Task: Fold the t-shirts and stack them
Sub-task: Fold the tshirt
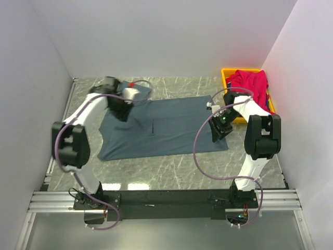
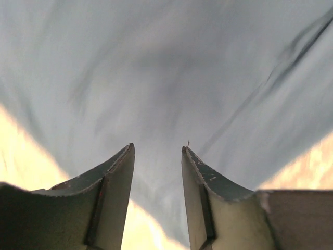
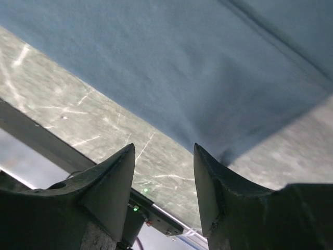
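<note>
Jaws stand parted and empty on both arms: the right jaws hang over the lower-right corner of the blue shirt (image 1: 166, 130), the left jaws over its upper-left shoulder. It lies flat mid-frame, long axis left to right, with open bench (image 1: 171, 169) below. The red shirt (image 1: 251, 83) sits heaped in the yellow bin (image 1: 225, 78), upper right.

You can't see the blue-grey t-shirt (image 1: 166, 130) far-left corner from top: the left arm (image 1: 96, 109) covers it. L wrist view is blurred, cloth detail lost. The red t-shirt (image 1: 251, 83) is bunched in the bin (image 1: 226, 74), shape unreadable.
</note>
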Robot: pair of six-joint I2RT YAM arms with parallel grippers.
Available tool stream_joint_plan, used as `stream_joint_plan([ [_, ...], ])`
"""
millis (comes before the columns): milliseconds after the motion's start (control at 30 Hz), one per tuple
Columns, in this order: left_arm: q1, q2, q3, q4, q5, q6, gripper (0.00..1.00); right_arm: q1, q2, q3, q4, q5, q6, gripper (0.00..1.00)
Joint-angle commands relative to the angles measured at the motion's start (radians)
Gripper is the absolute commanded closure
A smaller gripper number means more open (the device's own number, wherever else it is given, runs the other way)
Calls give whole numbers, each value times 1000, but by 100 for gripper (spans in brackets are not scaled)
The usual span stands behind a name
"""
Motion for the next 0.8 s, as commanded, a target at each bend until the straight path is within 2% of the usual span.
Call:
stream_joint_plan([
  [0,106,-87,-124,-120,125,16,55,52,-4,-37,58,70,12,44],
  [167,228,-113,-300,-130,156,48,61,87,9,-108,135,194,15,46],
  [267,249,-125,-370,-96,127,38,62,119,10,-142,152,232,11,46],
  [533,340,-92,-515,-15,1,39,65,214,-1,-202,129,250,-6,46],
  [767,438,-93,-532,-37,-24,102,64,268,-19,-235,61,199,-26,46],
])
